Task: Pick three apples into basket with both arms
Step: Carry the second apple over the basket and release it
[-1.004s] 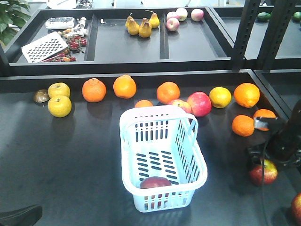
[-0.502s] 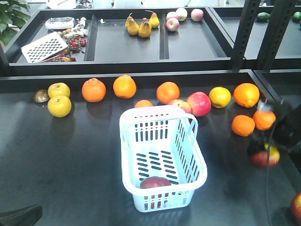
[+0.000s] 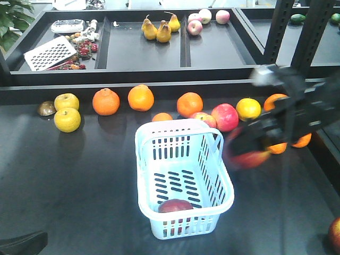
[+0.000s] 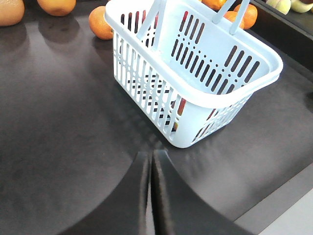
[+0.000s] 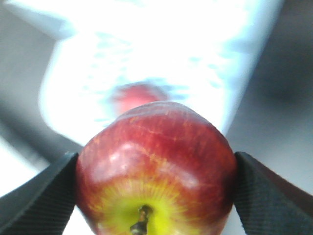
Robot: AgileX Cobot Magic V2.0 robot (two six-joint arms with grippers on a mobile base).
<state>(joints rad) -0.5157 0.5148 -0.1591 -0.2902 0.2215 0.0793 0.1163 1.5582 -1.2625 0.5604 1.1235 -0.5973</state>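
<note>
Apples and basket [image 3: 180, 126] all lie to the right of the left gripper [image 4: 149, 159], whose fingers [image 4: 122, 205] are pressed flat together along a thin seam with nothing between them. They hang low over the dark table [image 3: 69, 180]. In the left wrist view the basket stands upright a little ahead of those fingertips and slightly to their right, apart from them, with its hoop handle leaning toward its far side. One dark red apple [image 3: 175, 205] rests on the slotted bottom at the basket's near end, well apart from both pairs of fingers. Further right, the right gripper [image 5: 156, 159] is closed on a second apple [image 3: 248, 154]. Its two ribbed black pads [image 5: 44, 196] press against opposite sides of the fruit, spread only as wide as the apple itself. The stem and its yellow-green patch face the wrist camera. From the front this arm and its apple are blurred, and the fruit shows just right of the basket's right rim, outside it and not touching it. Beyond the clamped apple, the right wrist view shows the pale basket, washed out, with the first apple a red smear inside. A third apple [image 3: 335, 234] sits at the far right edge of the front view, cut off by the frame, well apart from the right fingers and nearer the camera than they are.
</note>
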